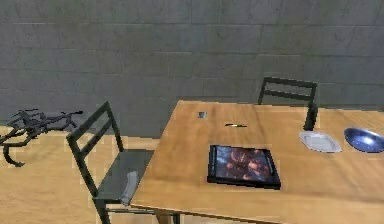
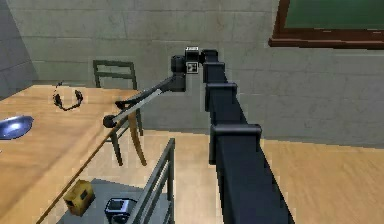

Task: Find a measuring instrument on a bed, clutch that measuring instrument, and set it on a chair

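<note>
Item, nearest: chair (image 2: 158, 185) at the desk's (image 2: 50, 150) long edge, its seat bearing a yellow blocky thing (image 2: 80, 197) and, just beside it, a small dark thing with a pale face (image 2: 120, 208). Either may be the measuring instrument; which one cannot be told. Item, farther out: claw (image 2: 111, 121), fingers slanting down toward the desk's corner, beyond that seat; whether it holds anything cannot be told. Judgement: the seat lies back toward the robot from the claw. Item, farthest: second chair (image 2: 115, 72) at the desk's far end.
</note>
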Motion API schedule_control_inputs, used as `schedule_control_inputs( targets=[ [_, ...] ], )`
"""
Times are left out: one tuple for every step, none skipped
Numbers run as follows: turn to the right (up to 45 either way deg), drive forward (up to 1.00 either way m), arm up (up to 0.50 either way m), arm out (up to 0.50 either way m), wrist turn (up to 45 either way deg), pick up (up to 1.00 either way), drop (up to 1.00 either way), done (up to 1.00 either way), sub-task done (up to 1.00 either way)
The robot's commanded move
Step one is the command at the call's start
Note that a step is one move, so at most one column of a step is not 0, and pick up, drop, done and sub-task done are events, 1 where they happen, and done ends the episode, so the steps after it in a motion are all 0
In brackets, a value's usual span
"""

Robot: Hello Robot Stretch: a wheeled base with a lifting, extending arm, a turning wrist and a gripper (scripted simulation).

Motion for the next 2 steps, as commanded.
schedule_control_inputs(
  targets=[
    [0.0,0.0,0.0,-0.1,0.0,0.0,0.0,0.0,0.0],
    [0.0,0.0,0.0,0.0,0.0,0.0,0.0,1.0,0.0]
  ],
)
